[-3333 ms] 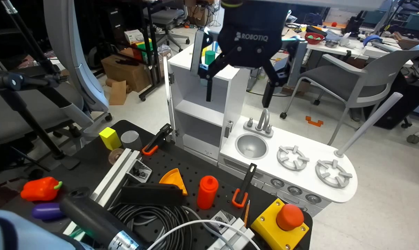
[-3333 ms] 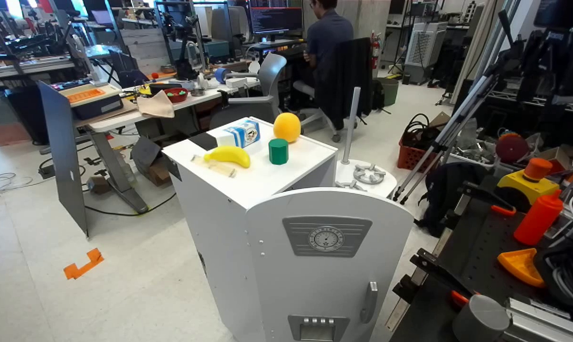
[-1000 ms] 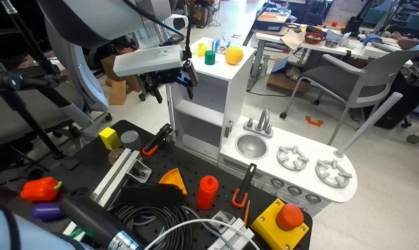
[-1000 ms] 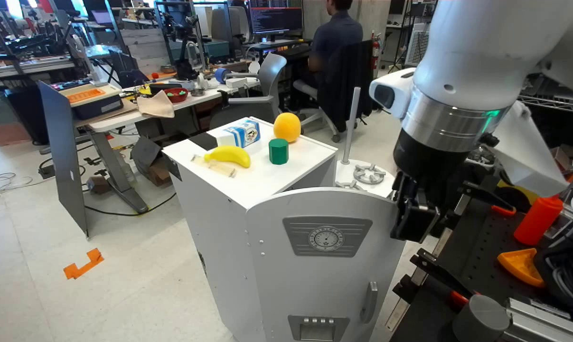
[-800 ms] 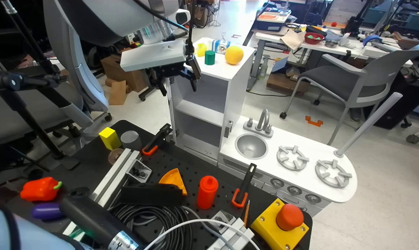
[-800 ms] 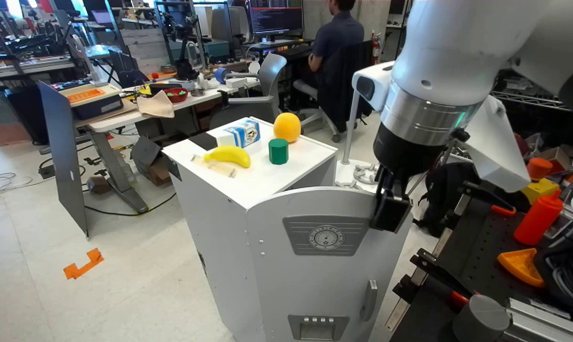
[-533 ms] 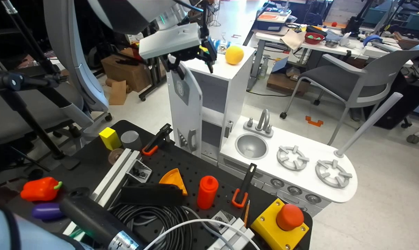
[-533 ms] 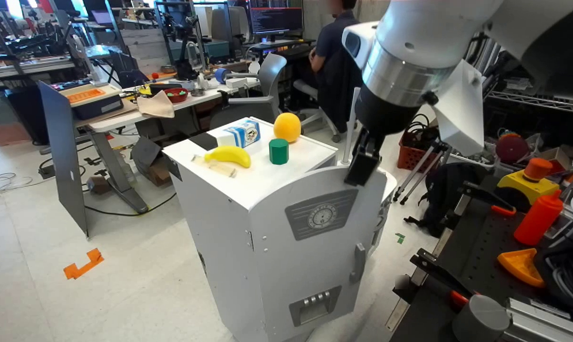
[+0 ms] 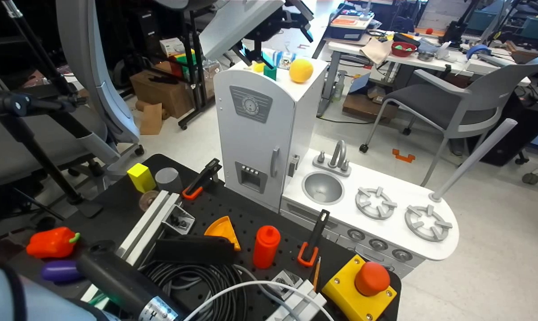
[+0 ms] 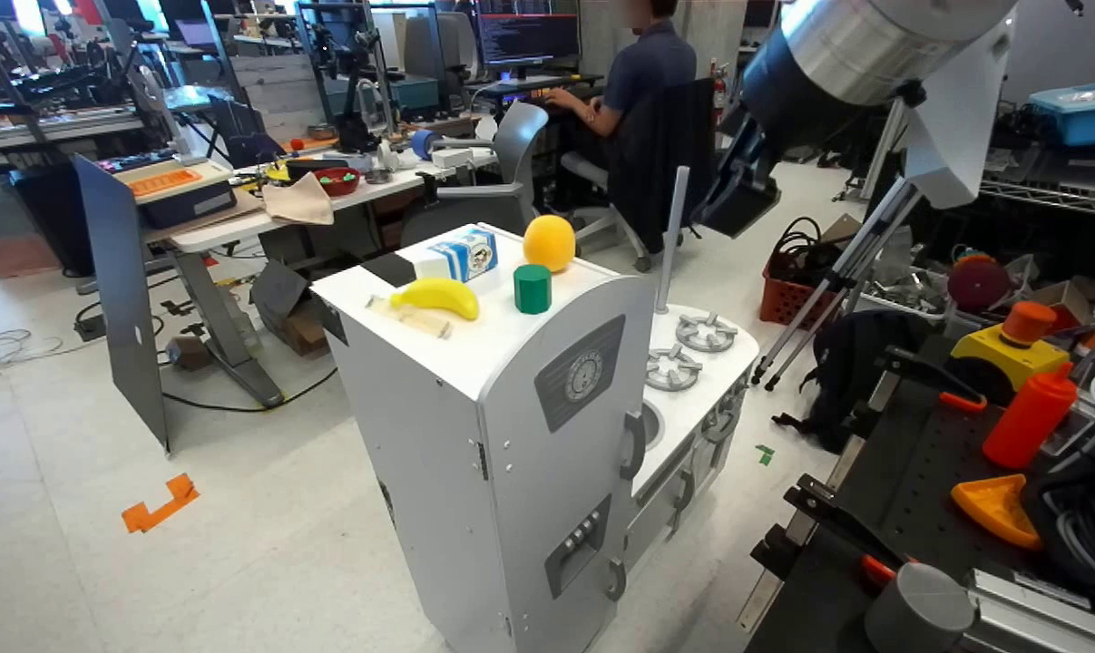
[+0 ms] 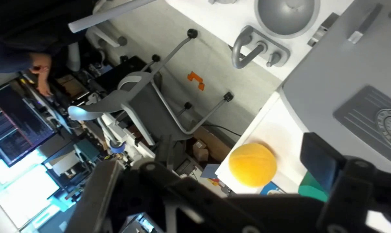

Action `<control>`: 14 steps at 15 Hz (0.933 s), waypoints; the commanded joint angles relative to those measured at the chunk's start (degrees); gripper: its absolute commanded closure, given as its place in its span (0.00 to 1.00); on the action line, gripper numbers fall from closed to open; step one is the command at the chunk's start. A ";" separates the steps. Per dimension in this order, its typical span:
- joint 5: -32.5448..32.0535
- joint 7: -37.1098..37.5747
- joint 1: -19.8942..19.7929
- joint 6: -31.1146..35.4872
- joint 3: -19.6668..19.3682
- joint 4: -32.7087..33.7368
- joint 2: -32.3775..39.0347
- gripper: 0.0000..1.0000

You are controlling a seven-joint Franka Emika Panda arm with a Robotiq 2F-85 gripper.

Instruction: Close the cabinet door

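The cabinet door (image 9: 257, 138), a pale grey-white panel with a round dial mark near its top, lies against the front of the tall white unit. It looks shut in both exterior views; it also shows along the unit's front in an exterior view (image 10: 533, 490). The wrist view shows its upper part (image 11: 331, 71) at the right. My gripper (image 9: 290, 50) is above the unit's top, apart from the door. It also shows in an exterior view (image 10: 724, 213). In the wrist view my gripper (image 11: 240, 144) has its fingers wide apart, with nothing between them.
On the unit's top are a yellow-orange ball (image 10: 549, 243), a green block (image 10: 532, 289), a yellow banana (image 10: 438, 297) and a milk carton (image 10: 456, 256). The low counter (image 9: 353, 178) with a tall faucet (image 9: 338, 154) stands beside. A black cart (image 9: 233, 209) holds clamps and a red bottle (image 9: 266, 247).
The door has swung from wide open to against the unit, covering the shelves. My gripper came in beside the door, moved along with it, then rose away above the unit.
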 commanded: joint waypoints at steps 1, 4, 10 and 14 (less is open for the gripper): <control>-7.78 7.35 0.31 -5.06 1.28 -5.77 -6.47 0.00; -11.05 11.06 0.29 -7.43 1.51 -9.40 -10.68 0.00; -13.74 14.29 0.14 -8.18 -0.82 -11.76 -15.67 0.00; -11.33 12.26 0.76 -7.73 -1.77 -12.15 -16.13 0.00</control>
